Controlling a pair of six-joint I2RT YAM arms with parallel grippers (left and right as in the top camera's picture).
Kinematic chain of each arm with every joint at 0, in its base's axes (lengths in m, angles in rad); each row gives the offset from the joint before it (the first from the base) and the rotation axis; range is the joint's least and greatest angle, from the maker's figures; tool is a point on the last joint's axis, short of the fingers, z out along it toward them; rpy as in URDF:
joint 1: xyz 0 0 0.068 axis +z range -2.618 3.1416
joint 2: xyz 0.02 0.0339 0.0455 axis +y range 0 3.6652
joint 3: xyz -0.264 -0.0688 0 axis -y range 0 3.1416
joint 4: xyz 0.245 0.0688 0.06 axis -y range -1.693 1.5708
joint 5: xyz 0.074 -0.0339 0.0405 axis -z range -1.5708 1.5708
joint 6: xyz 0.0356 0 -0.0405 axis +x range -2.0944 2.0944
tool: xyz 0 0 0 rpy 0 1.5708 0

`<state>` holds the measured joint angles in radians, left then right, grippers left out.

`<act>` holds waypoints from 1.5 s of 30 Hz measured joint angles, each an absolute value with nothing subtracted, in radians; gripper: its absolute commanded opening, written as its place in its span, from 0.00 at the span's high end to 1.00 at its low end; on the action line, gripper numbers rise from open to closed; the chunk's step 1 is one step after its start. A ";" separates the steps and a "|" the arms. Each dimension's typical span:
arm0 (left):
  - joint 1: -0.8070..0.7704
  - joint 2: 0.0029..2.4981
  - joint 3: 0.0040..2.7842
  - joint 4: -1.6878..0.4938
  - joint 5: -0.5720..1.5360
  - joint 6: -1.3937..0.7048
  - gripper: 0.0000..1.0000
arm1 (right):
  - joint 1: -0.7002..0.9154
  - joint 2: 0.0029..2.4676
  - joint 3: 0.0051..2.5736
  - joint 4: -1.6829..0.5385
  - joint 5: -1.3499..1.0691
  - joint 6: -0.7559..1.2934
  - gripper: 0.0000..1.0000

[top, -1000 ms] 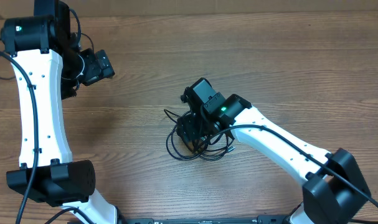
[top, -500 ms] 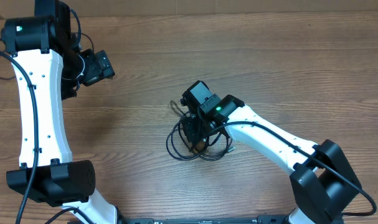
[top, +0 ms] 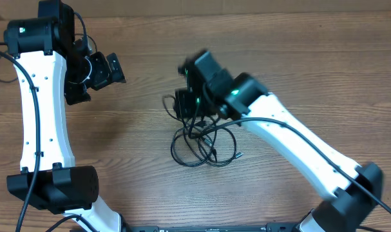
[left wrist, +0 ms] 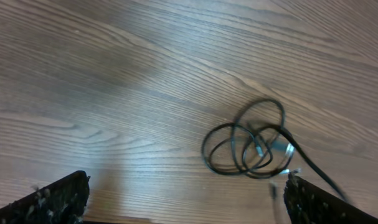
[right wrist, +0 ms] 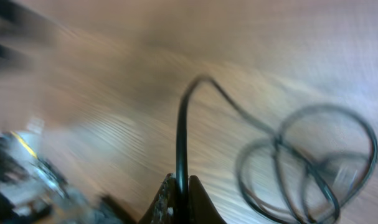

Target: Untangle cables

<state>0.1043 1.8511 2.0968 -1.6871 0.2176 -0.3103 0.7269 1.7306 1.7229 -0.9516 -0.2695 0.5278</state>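
Observation:
The cables [top: 205, 147] lie as a tangle of thin black loops on the wooden table, just right of centre. My right gripper [top: 184, 105] hangs over the far-left edge of the tangle, blurred by motion. In the right wrist view this gripper [right wrist: 180, 190] is shut on one black cable strand [right wrist: 181, 130], which arches away and drops to the coil [right wrist: 307, 168]. My left gripper [top: 94, 84] is at the far left, well apart from the tangle. In the left wrist view its jaws [left wrist: 185, 205] stand wide open and empty, with the cables [left wrist: 248, 146] ahead of them.
The left arm's white links [top: 44, 129] run down the left side of the table. The right arm's white link [top: 292, 145] slants from the lower right up to the tangle. Bare wood grain [top: 298, 58] surrounds the cables.
My right gripper has shut on a cable strand and moved up and away from the pile toward the far left, drawing that strand out. The left arm has barely shifted.

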 measured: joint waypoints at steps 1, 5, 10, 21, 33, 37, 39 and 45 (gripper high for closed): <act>0.102 1.851 2.093 -1.687 0.224 -0.306 0.00 | 0.727 1.716 1.764 -0.952 -0.269 0.541 0.96; 0.076 1.851 2.067 -1.687 0.238 -0.288 0.00 | 0.727 1.667 1.885 -0.952 -0.257 0.563 0.96; 0.034 1.851 1.998 -1.666 0.247 -0.284 0.00 | 0.727 1.629 1.977 -0.950 -0.247 0.577 0.96; 0.002 1.852 1.889 -1.617 0.251 -0.283 0.00 | 0.727 1.608 2.049 -0.916 -0.170 0.622 0.96; 0.027 1.852 1.915 -1.668 0.706 0.025 0.03 | 0.686 1.457 2.069 -0.913 -0.128 0.629 0.96; 0.036 1.852 1.992 -1.687 0.826 0.061 0.03 | 0.686 1.435 2.080 -0.952 -0.126 0.628 0.96; 0.037 1.852 2.034 -1.687 0.881 0.070 0.02 | 0.686 1.434 2.080 -0.986 -0.123 0.627 0.96; 0.037 1.852 2.158 -1.687 1.041 0.081 0.00 | 0.686 1.436 2.080 -1.048 -0.103 0.627 0.96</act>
<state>0.0372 1.8519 2.1578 -1.6871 1.0409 0.0814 0.6861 1.4357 2.0796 -1.0481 -0.1032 0.6273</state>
